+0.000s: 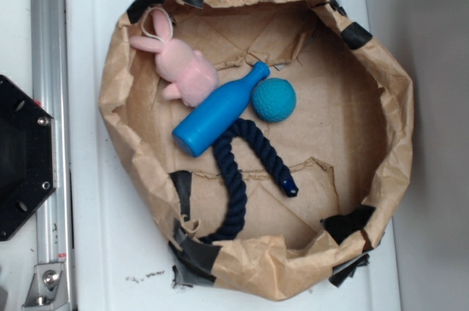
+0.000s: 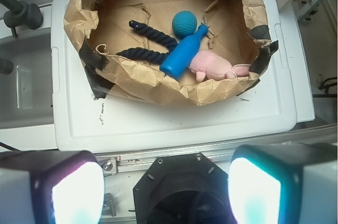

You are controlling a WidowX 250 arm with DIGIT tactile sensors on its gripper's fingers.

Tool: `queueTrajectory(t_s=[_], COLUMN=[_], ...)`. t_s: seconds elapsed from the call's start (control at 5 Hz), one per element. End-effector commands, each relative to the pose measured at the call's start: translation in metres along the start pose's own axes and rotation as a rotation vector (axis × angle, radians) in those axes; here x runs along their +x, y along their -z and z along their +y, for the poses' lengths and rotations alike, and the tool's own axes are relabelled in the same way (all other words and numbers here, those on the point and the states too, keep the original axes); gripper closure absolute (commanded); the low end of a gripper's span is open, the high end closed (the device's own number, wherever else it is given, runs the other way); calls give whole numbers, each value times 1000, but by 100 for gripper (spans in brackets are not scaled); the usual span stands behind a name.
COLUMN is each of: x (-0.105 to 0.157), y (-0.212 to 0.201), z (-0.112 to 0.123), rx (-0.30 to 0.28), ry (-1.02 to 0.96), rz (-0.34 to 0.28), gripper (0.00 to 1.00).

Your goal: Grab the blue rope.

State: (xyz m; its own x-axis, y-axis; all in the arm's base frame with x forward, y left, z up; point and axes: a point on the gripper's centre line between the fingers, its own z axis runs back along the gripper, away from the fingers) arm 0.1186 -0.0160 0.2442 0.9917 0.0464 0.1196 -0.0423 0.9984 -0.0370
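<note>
The blue rope [image 1: 239,172] is a thick dark navy twisted rope, bent in an arch in the brown paper bowl [image 1: 381,76]. Its bend lies against the base of the bright blue plastic bottle [image 1: 218,111]. One bound end points to the bowl's front right, the other lies at the front wall. In the wrist view the rope [image 2: 149,44] lies left of the bottle [image 2: 183,54]. My gripper [image 2: 166,192] is open and empty, high above the robot's black base [image 2: 179,189], well short of the bowl. The gripper is out of the exterior view.
A teal dimpled ball [image 1: 273,99] sits by the bottle's neck. A pink plush rabbit [image 1: 179,65] lies at the bowl's back left. The bowl stands on a white tray [image 1: 110,252]. A metal rail [image 1: 47,69] and the black base [image 1: 22,157] are at the left.
</note>
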Motion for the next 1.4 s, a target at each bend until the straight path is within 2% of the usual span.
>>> queueTrajectory(t_s=[0.0, 0.2, 0.4, 0.6, 0.8, 1.0, 1.2], x=[0, 45, 90, 135, 150, 151, 136], y=[0, 45, 83, 122, 162, 202, 232], z=[0, 14, 16, 3, -10, -29, -50], rx=[0, 102, 121, 135, 147, 145, 120], ry=[0, -51, 43, 239, 316, 411, 549], rz=[0, 29, 97, 95, 143, 188, 205], gripper=[0, 0, 0, 0, 0, 0, 0])
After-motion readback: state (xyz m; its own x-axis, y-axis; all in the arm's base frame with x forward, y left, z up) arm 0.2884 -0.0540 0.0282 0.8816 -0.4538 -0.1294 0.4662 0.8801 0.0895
